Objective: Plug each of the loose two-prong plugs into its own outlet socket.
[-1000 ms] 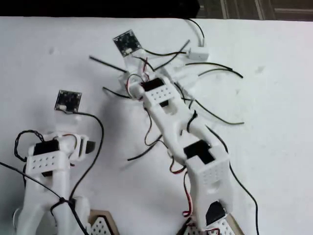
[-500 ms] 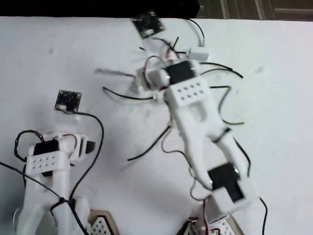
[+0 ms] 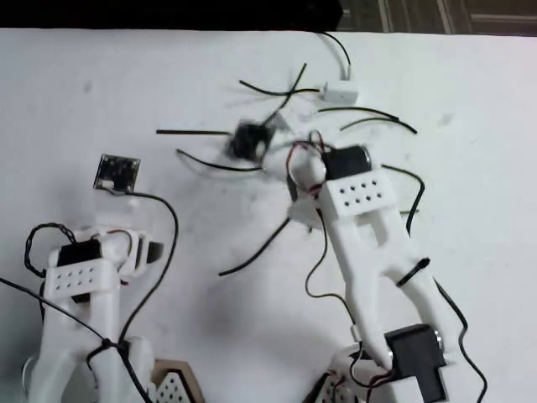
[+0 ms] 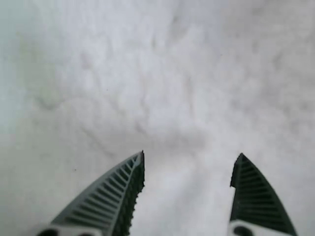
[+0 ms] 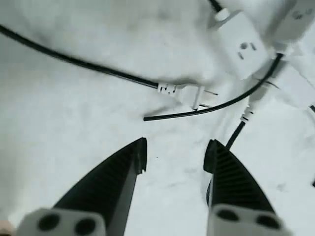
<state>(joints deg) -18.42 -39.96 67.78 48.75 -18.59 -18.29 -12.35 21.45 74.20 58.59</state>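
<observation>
In the right wrist view my right gripper [image 5: 175,155] is open just above the white table, nothing between its fingers. A little beyond its tips lies a white two-prong plug [image 5: 189,93] on a black cord [image 5: 74,61]. Farther off lies a white outlet socket [image 5: 241,42]. From above, the right arm [image 3: 361,193] reaches into the tangle of black cords [image 3: 252,252] at mid-table, with a white outlet block [image 3: 340,92] beyond it. My left gripper [image 4: 189,169] is open over bare table, and its arm [image 3: 80,277] stands at the near left.
Loose black cords [image 3: 377,117] sprawl over the middle and far right of the table. Another white plug piece [image 5: 295,22] lies beside the socket. The table's far edge [image 3: 168,29] meets a dark background. Arm bases occupy the near edge.
The right arm has drawn back from the table's far side and shifted right, its wrist now higher over the cords. The left arm has not moved.
</observation>
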